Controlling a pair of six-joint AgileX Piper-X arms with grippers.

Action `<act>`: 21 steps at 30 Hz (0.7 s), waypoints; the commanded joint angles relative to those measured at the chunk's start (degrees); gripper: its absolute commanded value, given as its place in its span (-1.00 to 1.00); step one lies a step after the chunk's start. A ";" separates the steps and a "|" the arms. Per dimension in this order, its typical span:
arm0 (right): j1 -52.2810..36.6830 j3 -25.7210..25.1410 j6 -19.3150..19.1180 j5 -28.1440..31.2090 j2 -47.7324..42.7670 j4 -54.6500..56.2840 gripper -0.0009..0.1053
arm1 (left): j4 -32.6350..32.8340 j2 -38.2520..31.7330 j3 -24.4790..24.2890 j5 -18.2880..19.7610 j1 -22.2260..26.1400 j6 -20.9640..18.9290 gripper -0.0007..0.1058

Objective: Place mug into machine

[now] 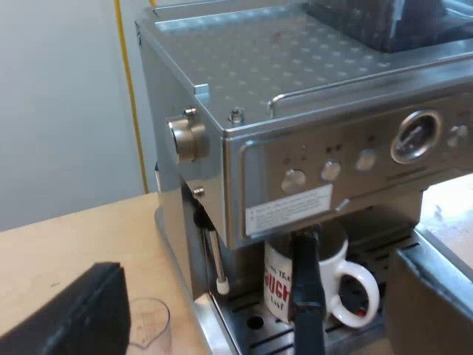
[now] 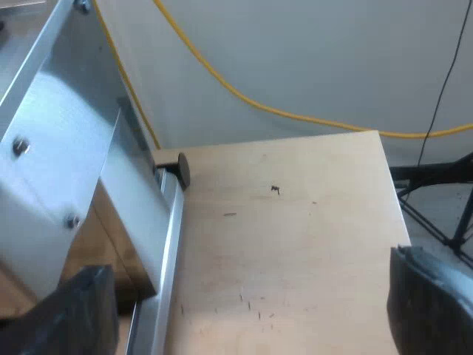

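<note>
A white mug [image 1: 284, 285] with red lettering stands upright on the drip tray [image 1: 255, 325] of the silver espresso machine [image 1: 310, 96], under the brew head. The holder's dark handle [image 1: 307, 292] juts out in front of the mug and hides part of it. A red spot shows through the mug's handle loop. My left gripper [image 1: 251, 329] is open, a short way off from the machine's front, with nothing between its fingers [image 1: 74, 314]. My right gripper [image 2: 251, 322] is open too, above the bare wooden table [image 2: 295, 244] beside the machine's metal side [image 2: 66, 170].
A measuring glass [image 1: 151, 325] stands on the table by the machine's corner, close to one left finger. The dark bean hopper [image 1: 384, 22] sits on the machine's top. A yellow cable [image 2: 244, 100] runs along the wall, and black stand legs [image 2: 436, 177] lie beyond the table's edge.
</note>
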 commanded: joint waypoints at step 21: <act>-0.24 8.60 -2.11 -0.65 -27.82 6.26 0.53 | 15.03 -20.80 -0.50 -0.14 -0.09 2.45 0.36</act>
